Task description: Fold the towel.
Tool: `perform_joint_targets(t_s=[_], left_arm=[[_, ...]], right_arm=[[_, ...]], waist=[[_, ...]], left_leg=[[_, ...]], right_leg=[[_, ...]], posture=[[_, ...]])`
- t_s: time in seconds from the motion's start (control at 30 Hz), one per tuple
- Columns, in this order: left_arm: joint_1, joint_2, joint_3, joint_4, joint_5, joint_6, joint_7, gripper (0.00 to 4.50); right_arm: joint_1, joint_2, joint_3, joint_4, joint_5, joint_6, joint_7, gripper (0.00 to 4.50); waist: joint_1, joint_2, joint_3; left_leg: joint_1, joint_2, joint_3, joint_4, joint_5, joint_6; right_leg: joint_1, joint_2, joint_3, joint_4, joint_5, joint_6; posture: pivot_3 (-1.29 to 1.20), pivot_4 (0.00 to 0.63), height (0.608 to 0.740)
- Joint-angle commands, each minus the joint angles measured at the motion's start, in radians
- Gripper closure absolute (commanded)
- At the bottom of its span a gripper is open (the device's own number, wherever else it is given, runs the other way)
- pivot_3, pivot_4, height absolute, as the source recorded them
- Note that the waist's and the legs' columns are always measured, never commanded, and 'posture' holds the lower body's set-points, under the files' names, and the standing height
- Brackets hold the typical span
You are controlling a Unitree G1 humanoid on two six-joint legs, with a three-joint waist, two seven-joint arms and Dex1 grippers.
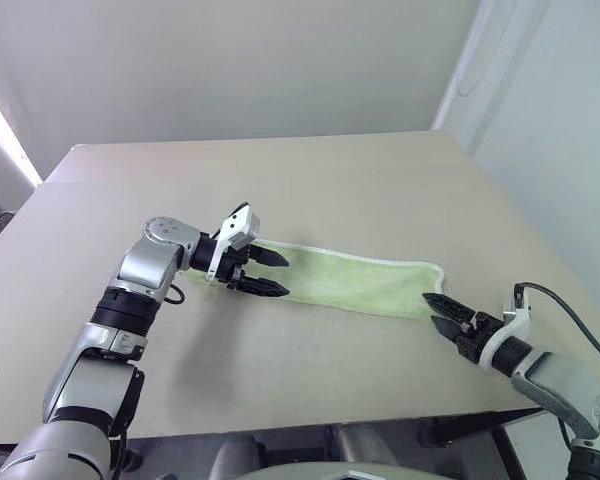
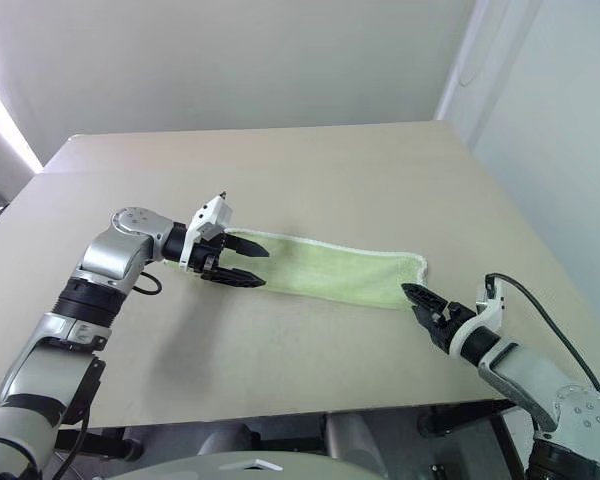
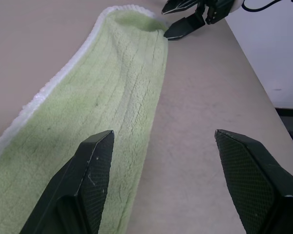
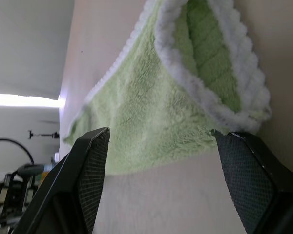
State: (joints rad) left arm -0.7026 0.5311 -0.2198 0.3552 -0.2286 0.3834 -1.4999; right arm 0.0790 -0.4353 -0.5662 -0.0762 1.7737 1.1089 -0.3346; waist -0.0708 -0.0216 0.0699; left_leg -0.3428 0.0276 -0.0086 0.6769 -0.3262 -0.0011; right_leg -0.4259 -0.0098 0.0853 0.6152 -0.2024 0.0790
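The towel is a light green terry strip with white edging, lying flat across the middle of the tan table. My left gripper hovers over its left end, open, one finger over the cloth and the other over bare table. At the towel's right end, my right gripper stands open just short of the doubled white-edged corner. Neither gripper holds the cloth. The left wrist view looks along the strip to the right gripper at its far end.
The table's right edge runs close beside the right arm, and its front edge lies just below both arms. A black cable loops off the right wrist. A pale wall stands behind the table.
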Motion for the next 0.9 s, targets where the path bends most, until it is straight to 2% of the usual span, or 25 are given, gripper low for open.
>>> perform_joint_targets(t_s=[0.03,0.17,0.3,0.7,0.9], left_arm=[[-0.013,0.017,0.019,-0.004,-0.012,-0.006,0.007,1.02],[-0.004,0.028,0.016,0.008,-0.004,-0.030,0.011,1.02],[-0.007,0.025,0.018,0.025,-0.007,-0.039,0.021,1.02],[-0.001,0.026,0.012,0.032,-0.007,-0.048,0.017,1.02],[0.016,0.044,0.016,0.028,-0.002,-0.056,0.020,1.02]], right_arm=[[0.047,-0.044,-0.005,-0.037,0.053,-0.041,-0.010,0.94],[0.127,-0.090,-0.002,-0.099,0.155,-0.087,-0.019,0.94],[0.164,-0.119,0.023,-0.115,0.182,-0.129,-0.018,0.94],[0.076,-0.104,0.151,-0.050,0.123,-0.217,-0.011,0.94],[0.070,-0.107,0.157,-0.041,0.099,-0.224,0.016,0.94]], waist=[[0.003,0.000,0.000],[0.003,0.001,-0.001],[-0.001,0.001,-0.001],[0.002,0.001,-0.001],[0.001,0.001,-0.001]], left_leg=[[-0.001,0.000,0.000,0.000,0.000,0.000],[-0.006,0.000,-0.001,0.000,0.000,0.000],[-0.006,0.000,-0.001,0.001,0.000,0.000],[-0.007,0.000,-0.001,0.001,0.000,0.000],[-0.007,0.000,-0.001,0.001,0.000,0.000]], right_leg=[[0.000,0.000,0.000,0.000,0.000,0.000],[-0.001,0.000,-0.001,-0.001,0.000,0.000],[-0.001,0.000,-0.001,-0.001,0.000,0.000],[-0.002,0.000,-0.001,-0.001,0.000,0.000],[-0.002,0.000,-0.001,-0.001,0.000,0.000]], posture=[[0.00,0.000,0.712],[0.00,0.000,0.712],[0.00,0.000,0.712],[0.00,0.000,0.712],[0.00,0.000,0.712]])
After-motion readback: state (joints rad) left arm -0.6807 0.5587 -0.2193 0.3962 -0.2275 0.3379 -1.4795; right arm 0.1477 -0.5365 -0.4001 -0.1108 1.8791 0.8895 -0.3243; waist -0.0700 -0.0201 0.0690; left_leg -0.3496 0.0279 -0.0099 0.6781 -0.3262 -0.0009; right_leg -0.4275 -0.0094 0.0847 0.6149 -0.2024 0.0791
